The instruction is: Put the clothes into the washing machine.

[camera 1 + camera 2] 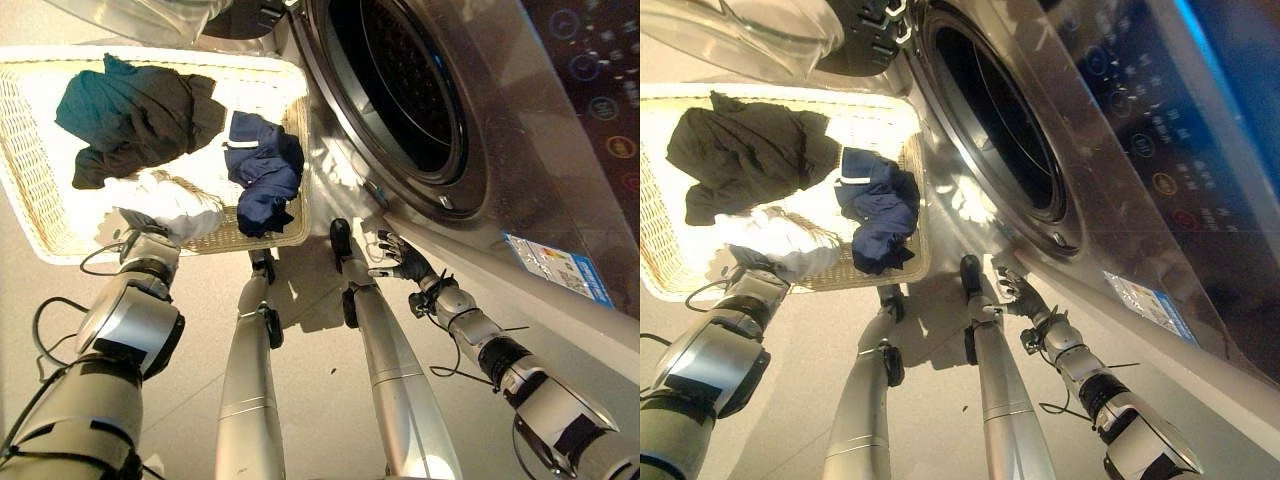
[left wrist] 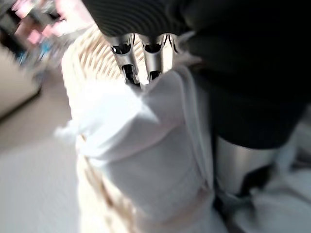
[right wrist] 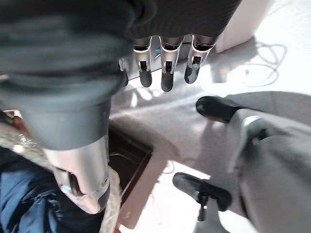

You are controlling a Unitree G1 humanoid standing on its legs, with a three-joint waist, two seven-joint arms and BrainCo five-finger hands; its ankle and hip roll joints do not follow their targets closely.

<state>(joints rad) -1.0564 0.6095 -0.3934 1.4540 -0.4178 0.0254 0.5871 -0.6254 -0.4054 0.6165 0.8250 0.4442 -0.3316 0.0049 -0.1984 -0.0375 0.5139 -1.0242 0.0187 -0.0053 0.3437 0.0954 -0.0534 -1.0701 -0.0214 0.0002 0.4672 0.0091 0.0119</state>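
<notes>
While the washing machine [image 1: 520, 150] stands with its round drum opening [image 1: 400, 85] clear, all the laundry sits in the wicker basket [image 1: 40, 235] on the floor right beside it. A dark teal garment [image 1: 130, 115] takes the basket's far-left part, a navy garment [image 1: 262, 170] is bunched against the edge nearest the machine, and a white garment [image 1: 170, 200] lies at the near edge, partly draped over the rim. The left hand [image 1: 135, 232] is right at that near edge, and its wrist view shows the fingers [image 2: 127, 58] pushed into the white cloth [image 2: 146, 145], though whether they've actually closed on it can't be told since the tips are buried in fabric. The right hand [image 1: 395, 258] hangs low by the machine's front, under the opening, fingers [image 3: 166, 68] loose and straight with nothing in them. So the key relation seems to be this: the white piece is touching the left hand, and the drum lies off to that hand's right and higher up (across the whole basket, basically). The right hand is nearer the opening but well apart from any cloth. Looks like the job is at the first pick, with nothing visible in the drum yet.
</notes>
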